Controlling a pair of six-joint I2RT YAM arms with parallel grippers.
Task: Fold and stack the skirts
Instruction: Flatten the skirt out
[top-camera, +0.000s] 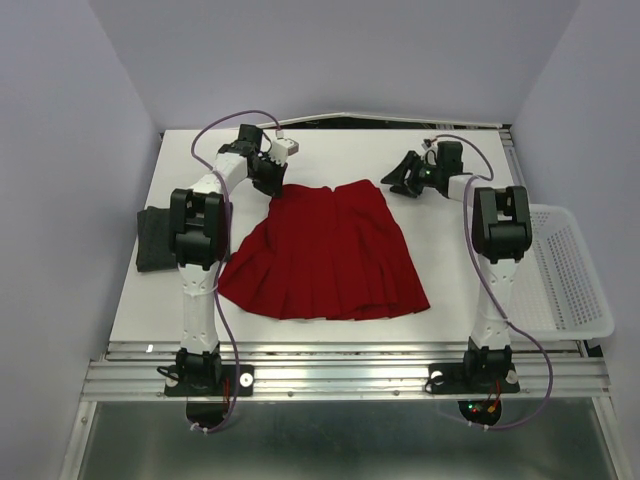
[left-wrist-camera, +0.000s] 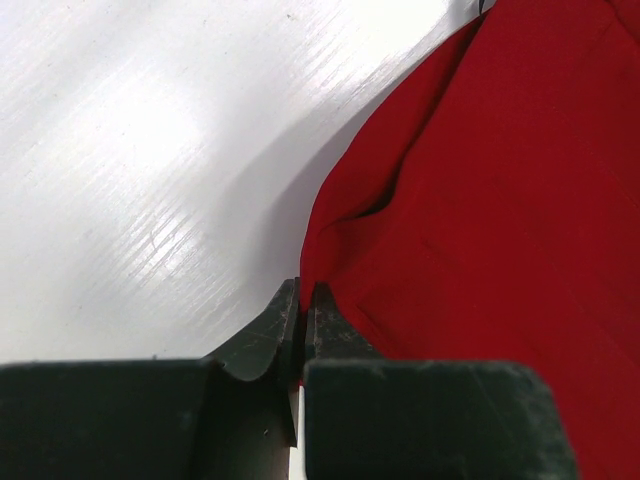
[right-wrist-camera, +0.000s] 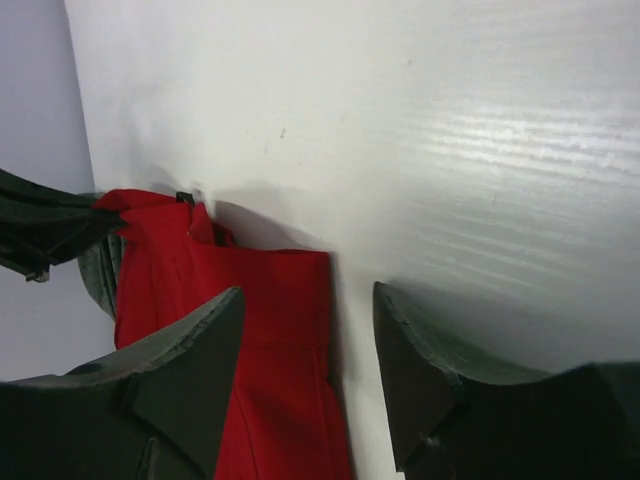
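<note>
The red pleated skirt (top-camera: 325, 255) lies spread flat mid-table, its waistband toward the far side. My left gripper (top-camera: 272, 183) is at the waistband's left corner. In the left wrist view its jaws (left-wrist-camera: 302, 292) are shut, with the edge of the red skirt (left-wrist-camera: 500, 200) pinched between the tips. My right gripper (top-camera: 403, 182) is at the waistband's right corner. It stands open (right-wrist-camera: 308, 295), one finger over the red cloth (right-wrist-camera: 270, 300) and the other over bare table. The dark grey skirt (top-camera: 155, 238) lies folded at the table's left edge.
A white mesh basket (top-camera: 570, 270) stands off the table's right side, beside the right arm. The back wall is close behind both grippers. The left gripper (right-wrist-camera: 50, 225) shows at the left edge of the right wrist view.
</note>
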